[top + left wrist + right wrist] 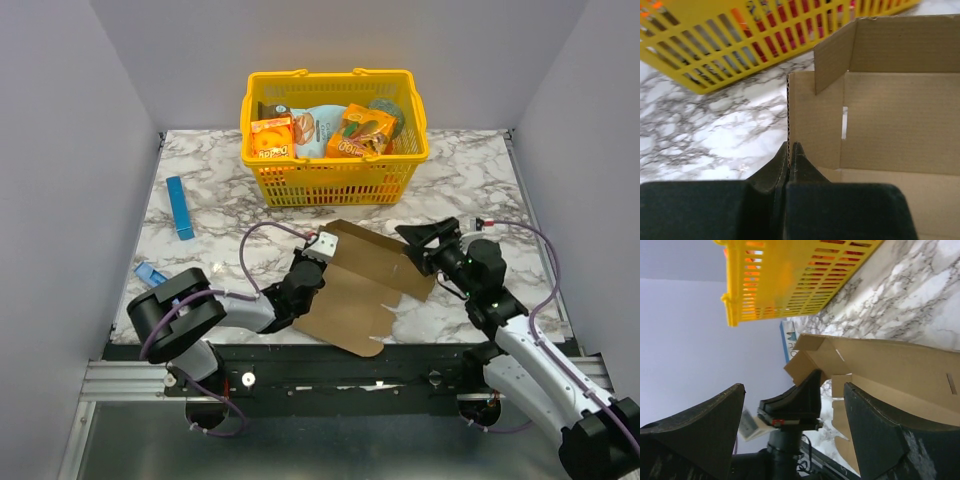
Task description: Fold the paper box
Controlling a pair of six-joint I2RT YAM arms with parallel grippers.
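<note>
While the left fingers [776, 174] pinch the corrugated brown paper box [360, 290], the right fingers [885, 440] gape wide.

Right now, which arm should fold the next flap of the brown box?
Right, probably. The right gripper is open and free beside the paper box, while the left gripper is shut on its edge, holding it.

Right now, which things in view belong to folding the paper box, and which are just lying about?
Job in hand: plain brown cardboard box, flaps partly raised; left gripper, shut on its edge; right gripper, open near it.
Lying about: yellow plastic basket; orange printed snack boxes in it; slim blue box on the marble tabletop.
</note>
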